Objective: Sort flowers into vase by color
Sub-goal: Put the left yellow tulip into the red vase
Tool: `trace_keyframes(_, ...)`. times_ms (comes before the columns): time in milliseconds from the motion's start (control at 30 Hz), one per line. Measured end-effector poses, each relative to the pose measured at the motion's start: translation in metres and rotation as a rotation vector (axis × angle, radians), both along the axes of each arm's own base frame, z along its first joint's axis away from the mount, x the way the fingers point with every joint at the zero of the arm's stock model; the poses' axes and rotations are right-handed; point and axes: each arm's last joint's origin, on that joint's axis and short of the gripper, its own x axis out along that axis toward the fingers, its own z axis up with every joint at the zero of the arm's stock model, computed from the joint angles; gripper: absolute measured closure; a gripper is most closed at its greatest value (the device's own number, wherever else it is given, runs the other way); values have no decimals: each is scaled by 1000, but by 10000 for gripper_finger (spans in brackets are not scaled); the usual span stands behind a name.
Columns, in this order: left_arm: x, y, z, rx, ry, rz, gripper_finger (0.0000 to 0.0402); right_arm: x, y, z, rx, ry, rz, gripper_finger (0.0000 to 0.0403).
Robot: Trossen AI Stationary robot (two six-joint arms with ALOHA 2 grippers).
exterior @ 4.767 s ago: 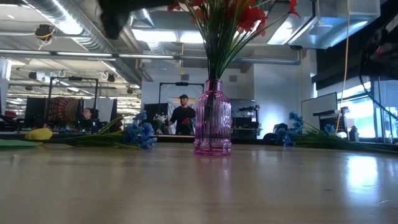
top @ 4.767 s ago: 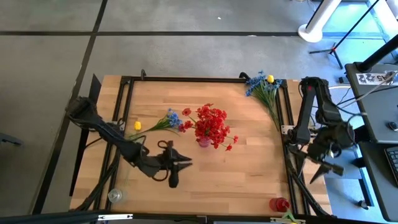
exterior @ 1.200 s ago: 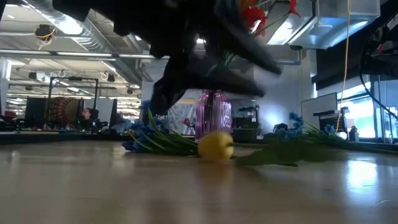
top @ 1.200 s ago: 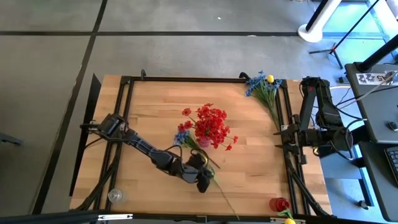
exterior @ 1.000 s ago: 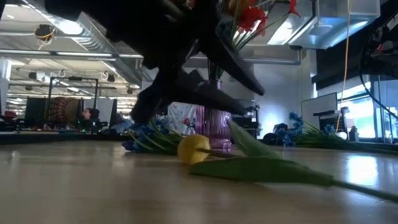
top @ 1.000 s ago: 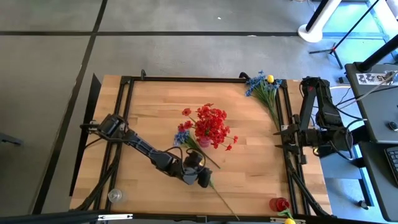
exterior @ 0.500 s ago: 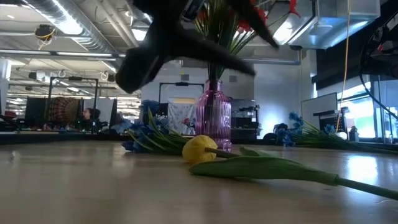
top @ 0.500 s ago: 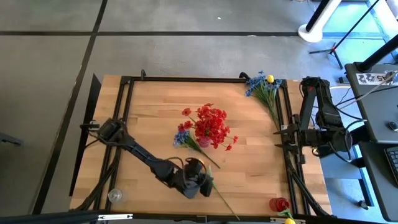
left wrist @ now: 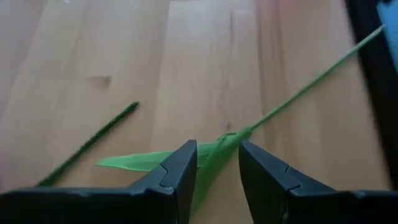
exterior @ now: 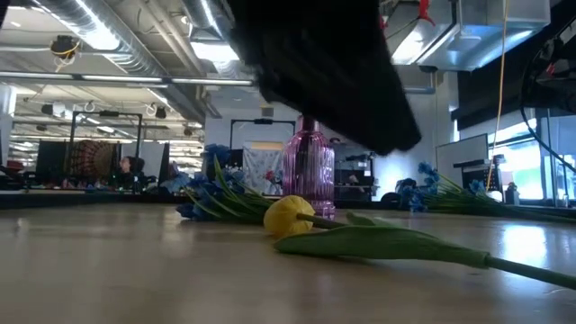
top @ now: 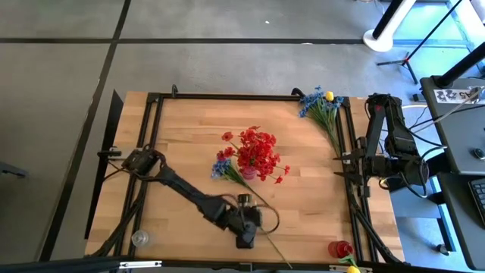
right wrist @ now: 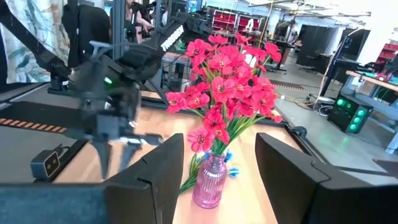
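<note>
Since a second ago our left hand (top: 244, 241) has drawn toward the tabletop's (top: 182, 136) near edge, fingers spread astride the yellow flower's stem (left wrist: 298, 84), which runs lengthwise ahead between them.

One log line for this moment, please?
left tool: open over lying yellow long-stemmed artificial flower | right tool: open, waiting at wooden table right edge

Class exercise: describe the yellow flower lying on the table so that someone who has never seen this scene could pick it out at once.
Start at the pink vase of red flowers mid-table. Just in front of it, toward the table's near edge, one long-stemmed flower lies flat. Its single yellow bud sets it apart from the blue sprigs beside the vase.
</note>
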Motion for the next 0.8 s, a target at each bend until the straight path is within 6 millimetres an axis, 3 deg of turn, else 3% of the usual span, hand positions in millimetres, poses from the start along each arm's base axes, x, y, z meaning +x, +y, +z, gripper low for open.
trace_keyframes(133,11,26,-4,10,52,-31,285,0,0,0,34,0,-2,203)
trace_keyframes(267,16,32,-2,-101,40,22,285,0,0,0,60,0,-3,203)
trace_keyframes(433,12,27,-4,-444,59,418,285,0,0,0,58,-4,-16,203)
trace_keyframes(567,2,12,-5,-674,50,771,285,0,-1,0,53,-13,-39,203)
trace_keyframes(667,-7,4,-8,-740,30,955,285,0,-1,0,51,-15,-45,203)
trace_keyframes(800,-15,10,-16,-726,-4,1143,285,0,-1,-2,29,-3,-23,203)
